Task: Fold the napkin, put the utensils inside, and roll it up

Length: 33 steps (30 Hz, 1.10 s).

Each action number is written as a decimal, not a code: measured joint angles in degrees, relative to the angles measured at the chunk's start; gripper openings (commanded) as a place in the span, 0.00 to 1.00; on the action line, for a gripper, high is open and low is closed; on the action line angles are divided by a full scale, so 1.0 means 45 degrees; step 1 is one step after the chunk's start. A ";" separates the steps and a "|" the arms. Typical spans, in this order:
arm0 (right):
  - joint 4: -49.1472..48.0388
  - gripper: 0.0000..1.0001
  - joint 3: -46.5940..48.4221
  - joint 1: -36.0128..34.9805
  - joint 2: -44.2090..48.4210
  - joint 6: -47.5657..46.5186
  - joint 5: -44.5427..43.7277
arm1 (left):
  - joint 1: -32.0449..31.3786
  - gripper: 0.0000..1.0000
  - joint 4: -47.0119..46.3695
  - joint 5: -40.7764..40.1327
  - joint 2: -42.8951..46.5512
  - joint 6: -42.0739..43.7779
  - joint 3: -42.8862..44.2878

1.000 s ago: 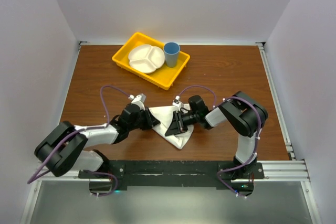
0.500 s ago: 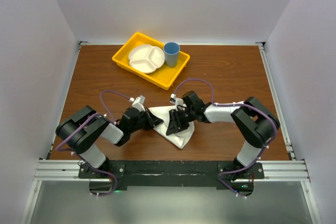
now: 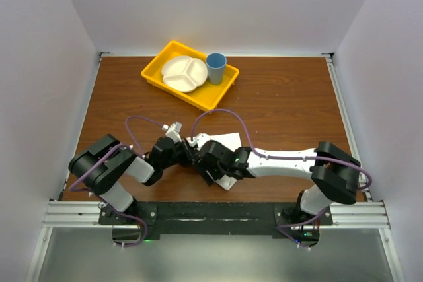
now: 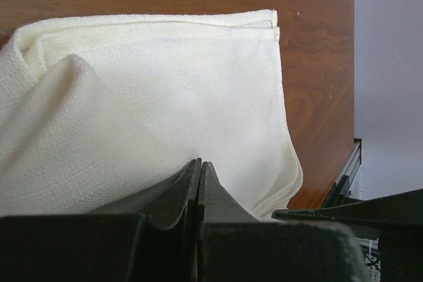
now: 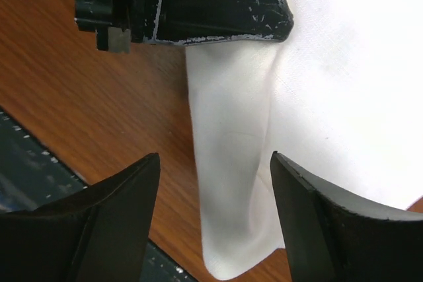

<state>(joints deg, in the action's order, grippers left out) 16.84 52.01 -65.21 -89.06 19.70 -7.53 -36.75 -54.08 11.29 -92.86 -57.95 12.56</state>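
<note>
1. Right arm has stretched out since the frame half a second ago. Its forearm now lies low and long along the near edge of the table, and the right gripper has gone further left, over the napkin's near-left part.
2. Left arm is almost unchanged: elbow folded back near the near-left corner, wrist pointing right, left gripper at the napkin's left edge.
3. Napkin: white, folded, lying flat near the middle of the near edge. Two layered edges show at its far-right corner in the left wrist view.
4. Left gripper: jaws pressed together, with a raised fold of cloth running into them, so it is pinching the napkin. In the right wrist view its black body shows white scuff marks, and cloth hangs out from under it.
5. Right gripper: jaws spread wide, holding nothing, one finger over bare wood and the other over the napkin, the folded edge between them.
6. Far-left part of the table: yellow tray holding a white divided plate and a blue cup, well apart from both grippers.
</note>
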 measured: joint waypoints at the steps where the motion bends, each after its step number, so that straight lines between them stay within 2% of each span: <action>1: -0.0019 0.80 0.0005 -0.0311 -0.0107 -0.0053 -0.0617 | 0.0000 0.00 0.0087 0.0024 0.0078 -0.0005 -0.0024; 6: -0.0277 0.80 0.0403 -0.1302 -0.1350 -0.0330 -0.3089 | 0.0000 0.00 0.0753 0.0117 0.0554 0.0000 -0.0068; 13: -0.1049 0.74 0.1282 -0.1676 -0.2754 -0.0379 -0.4444 | 0.0000 0.00 0.0991 0.0141 0.0690 -0.0010 -0.0068; 16: -0.1292 0.62 0.1384 -0.1681 -0.2963 -0.0248 -0.4843 | 0.0000 0.00 0.0986 0.0141 0.0695 -0.0019 -0.0068; 17: -0.1360 0.48 0.1384 -0.1681 -0.3002 -0.0175 -0.4930 | 0.0000 0.00 0.0986 0.0141 0.0695 -0.0034 -0.0083; 19: -0.1496 0.37 0.1355 -0.1690 -0.3055 0.0107 -0.4988 | 0.0000 0.00 0.0986 0.0126 0.0753 -0.0131 -0.0121; 20: -0.1651 0.26 0.1292 -0.1768 -0.3055 0.0219 -0.4993 | 0.0000 0.00 0.1049 0.0087 0.0811 -0.0238 -0.0131; 22: -0.1982 0.11 0.1039 -0.1894 -0.3031 0.0515 -0.5115 | -0.0005 0.01 0.1287 0.0068 0.1137 -0.0262 -0.0238; 25: -0.2924 0.02 0.0238 -0.1909 -0.2589 0.0923 -0.5178 | -0.0005 0.22 0.2341 -0.0155 0.2283 -0.0228 -0.0364; 26: -0.3337 0.00 -0.0214 -0.1880 -0.2288 0.1103 -0.5095 | -0.0005 0.25 0.3128 -0.0287 0.3031 -0.0189 -0.0374; 28: -0.3959 0.00 -0.1005 -0.1758 -0.1734 0.1273 -0.4784 | -0.0015 0.31 0.4483 -0.0583 0.4260 0.0063 -0.0311; 31: -0.4872 0.00 -0.2030 -0.1141 -0.0933 0.1399 -0.3512 | -0.0015 0.33 0.7048 -0.1311 0.6397 0.0525 0.0214; 33: -0.6139 0.00 -0.3031 -0.0049 -0.0296 0.1632 -0.1336 | -0.0005 0.34 0.8451 -0.1841 0.7451 0.0933 0.0962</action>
<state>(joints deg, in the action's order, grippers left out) -10.79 38.37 -65.43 -90.39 27.05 -13.54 -36.77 -16.05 3.01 -59.33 -53.76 16.88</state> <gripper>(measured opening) 0.242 0.325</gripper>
